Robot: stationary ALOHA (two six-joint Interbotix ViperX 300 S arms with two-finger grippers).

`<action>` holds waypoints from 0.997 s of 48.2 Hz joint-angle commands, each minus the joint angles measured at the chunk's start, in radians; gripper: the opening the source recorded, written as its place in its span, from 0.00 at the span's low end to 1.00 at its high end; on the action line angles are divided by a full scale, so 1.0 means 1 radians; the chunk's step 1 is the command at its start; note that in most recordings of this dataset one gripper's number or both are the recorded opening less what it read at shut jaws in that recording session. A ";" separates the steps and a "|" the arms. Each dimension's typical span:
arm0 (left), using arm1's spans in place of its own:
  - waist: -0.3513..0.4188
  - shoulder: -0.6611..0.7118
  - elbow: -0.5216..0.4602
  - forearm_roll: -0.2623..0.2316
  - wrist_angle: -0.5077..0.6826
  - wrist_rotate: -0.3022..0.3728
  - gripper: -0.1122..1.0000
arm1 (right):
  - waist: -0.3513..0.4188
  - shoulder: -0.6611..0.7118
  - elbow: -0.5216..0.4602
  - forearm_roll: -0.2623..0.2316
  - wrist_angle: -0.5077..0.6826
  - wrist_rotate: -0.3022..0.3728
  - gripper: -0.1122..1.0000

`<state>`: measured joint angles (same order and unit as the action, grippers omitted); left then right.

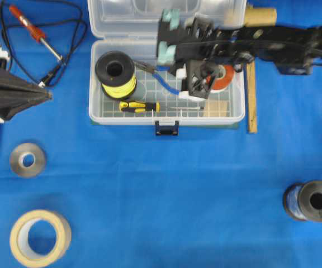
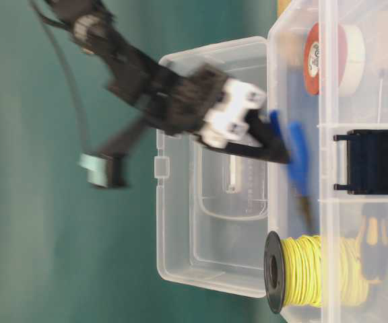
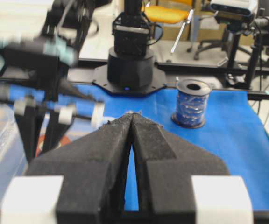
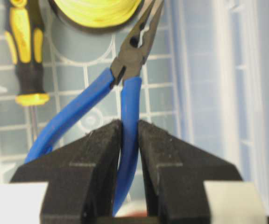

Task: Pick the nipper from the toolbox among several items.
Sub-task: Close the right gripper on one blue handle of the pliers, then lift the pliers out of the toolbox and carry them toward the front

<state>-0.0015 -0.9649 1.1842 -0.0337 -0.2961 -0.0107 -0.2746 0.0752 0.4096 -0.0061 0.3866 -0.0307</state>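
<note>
One nipper [image 4: 127, 93] | one toolbox [image 1: 102, 114] | right pincer [image 4: 129, 135] clamps one handle | left pincer [image 3: 132, 122] closed, empty

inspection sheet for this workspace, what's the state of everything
surface: blue cloth over the table
job's things: toolbox open; nipper inside it, one blue handle pinched
clutter: yellow wire spool, screwdriver, tape roll, blue wire spool
grippers: right gripper shut on nipper; left gripper shut, empty
cables: black cord of soldering iron looped outside the toolbox
surroundings: chairs and stands behind, blurred
</note>
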 commanded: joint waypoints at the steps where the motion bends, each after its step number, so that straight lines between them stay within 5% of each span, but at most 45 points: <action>1: -0.002 0.009 -0.015 -0.003 -0.005 -0.002 0.10 | 0.003 -0.104 0.006 0.000 0.006 0.008 0.22; 9: -0.002 0.009 -0.015 -0.003 -0.005 -0.002 0.10 | 0.046 -0.227 0.051 0.002 0.006 0.015 0.22; 25: -0.002 0.008 -0.015 -0.003 -0.005 -0.002 0.10 | 0.298 -0.331 0.143 0.005 -0.086 0.084 0.22; 34: -0.002 0.008 -0.015 -0.003 -0.008 -0.002 0.10 | 0.426 -0.264 0.138 0.005 -0.143 0.133 0.22; 48: -0.002 0.008 -0.014 -0.003 -0.011 -0.002 0.10 | 0.491 -0.051 0.123 0.005 -0.225 0.242 0.22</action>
<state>-0.0015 -0.9649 1.1842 -0.0353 -0.2976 -0.0107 0.2117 -0.0046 0.5630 -0.0046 0.1979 0.1933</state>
